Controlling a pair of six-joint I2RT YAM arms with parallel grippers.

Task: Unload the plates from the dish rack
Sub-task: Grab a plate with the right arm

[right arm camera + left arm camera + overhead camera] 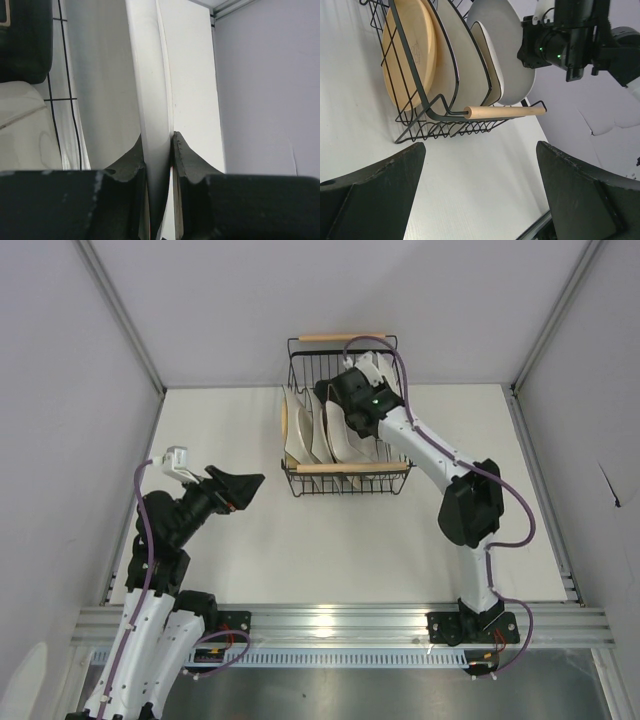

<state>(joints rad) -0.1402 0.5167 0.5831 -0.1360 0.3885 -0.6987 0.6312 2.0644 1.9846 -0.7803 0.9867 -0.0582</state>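
Inside the dish rack [392, 410], the right hand [159, 139] is pinched narrow on the rim of a white plate [150, 75]. One dark finger presses each face of the thin edge, and the plate stands upright between them. In the right wrist view, black wires of the rack cross to the left of that plate, and part of one more pale plate shows in the lower left corner.

The left wrist view takes in the rack from the side, and five plates can be counted there. All stand on edge and lean the same way:
- one tan plate [410, 50] at the left end
- two large pale plates with a dark rim [447, 65] next to it
- one smaller pale plate
- one large round white plate [512, 45] at the right end, just beside the right hand

That view does not show whether this last one is the gripped plate.

The rack has two wooden handles, one on the near side [345, 468] and one on the far side [345, 337]. It sits at the far middle of the white surface [230, 550].

The left hand [240, 485] hangs above the surface, well apart from the rack and to its left. Its two fingers are spread wide and hold nothing, and they point toward the near handle.
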